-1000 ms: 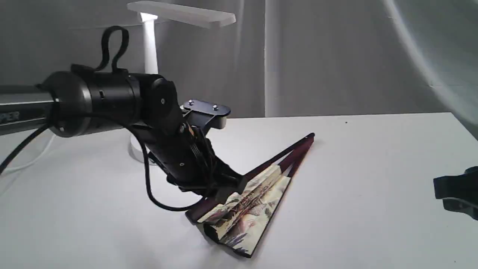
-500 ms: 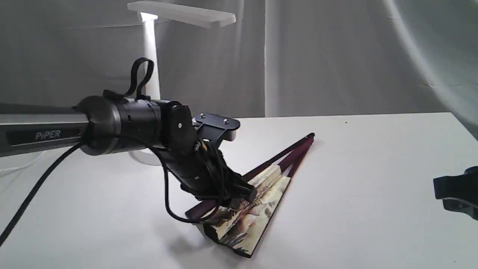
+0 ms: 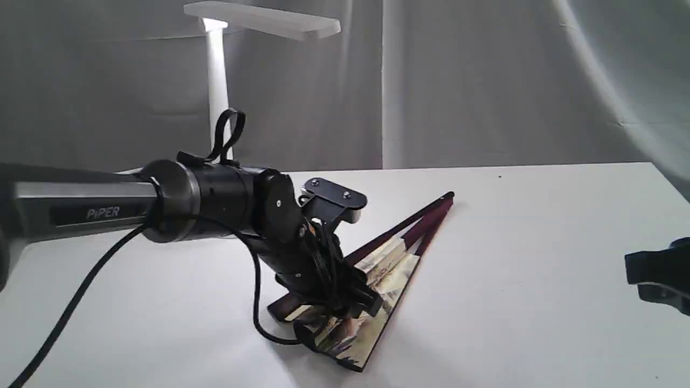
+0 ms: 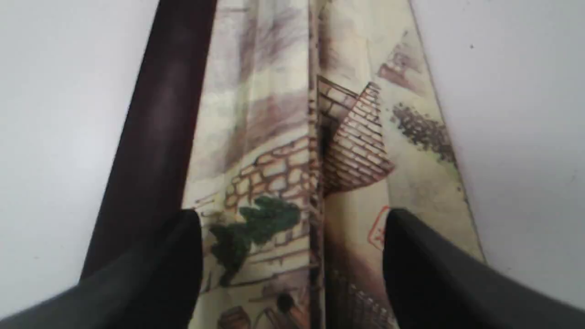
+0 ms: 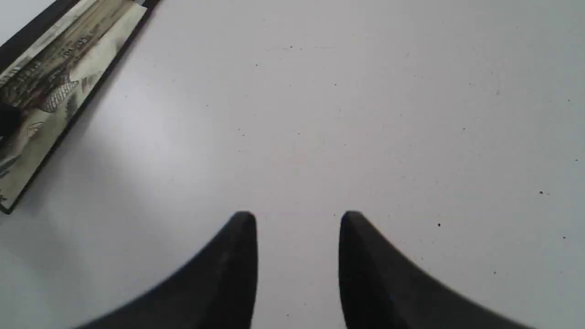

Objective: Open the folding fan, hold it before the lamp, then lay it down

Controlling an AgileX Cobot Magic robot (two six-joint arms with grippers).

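The folding fan (image 3: 389, 268) lies partly spread on the white table (image 3: 512, 242), its painted cream pleats between dark maroon guards and its pivot pointing to the far right. My left gripper (image 3: 353, 304) is down at the fan's wide end. In the left wrist view, the left gripper (image 4: 292, 219) stands open, its black fingers spread just over the fan's pleats (image 4: 283, 151) and nothing pinched. The white lamp (image 3: 218, 97) stands behind the left arm. At the right edge, my right gripper (image 3: 655, 277) hovers; the right gripper (image 5: 297, 217) is open over bare table, apart from the fan (image 5: 55, 91).
A grey curtain (image 3: 485, 81) hangs behind the table. The left arm's black cable (image 3: 259, 302) loops down beside the fan's near end. The lamp's base is hidden behind the left arm.
The left arm has sunk and shifted right, toward the fan's wide end. Its jaws have spread wider. The fan and the right gripper have stayed where they were.
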